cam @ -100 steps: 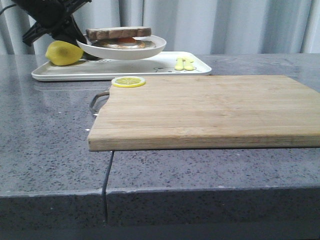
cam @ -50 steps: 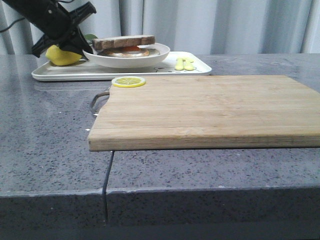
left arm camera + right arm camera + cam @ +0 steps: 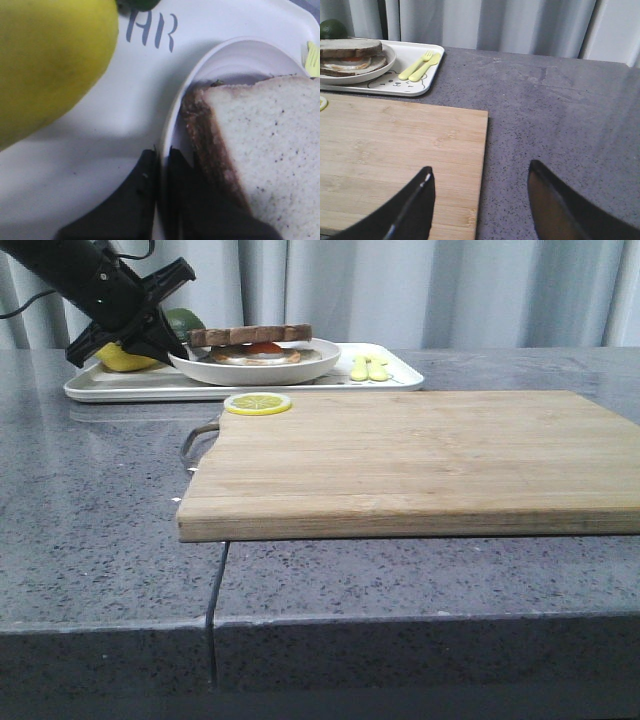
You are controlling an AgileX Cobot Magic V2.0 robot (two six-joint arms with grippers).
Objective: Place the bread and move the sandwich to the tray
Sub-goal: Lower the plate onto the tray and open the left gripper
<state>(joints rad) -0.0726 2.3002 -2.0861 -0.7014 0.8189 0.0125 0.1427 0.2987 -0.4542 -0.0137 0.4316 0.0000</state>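
The sandwich (image 3: 250, 337), brown-crusted bread over a fried egg, lies on a round white plate (image 3: 300, 365) that rests on the white tray (image 3: 395, 375) at the back left. My left gripper (image 3: 172, 352) is shut on the plate's left rim; in the left wrist view the fingers (image 3: 145, 175) pinch the rim (image 3: 172, 115) beside the top bread slice (image 3: 260, 150). My right gripper (image 3: 480, 172) is open and empty above the cutting board's right edge. The right wrist view also shows the sandwich (image 3: 350, 50) and tray (image 3: 427, 75).
A wooden cutting board (image 3: 420, 460) fills the middle of the table, a lemon slice (image 3: 257, 402) on its back left corner. A whole lemon (image 3: 125, 360) and a green fruit (image 3: 185, 320) sit on the tray's left end, a yellow fork and spoon (image 3: 368, 368) on its right.
My left gripper has lowered the plate with the sandwich from above the tray down onto it. The lemon is now half hidden behind the gripper.
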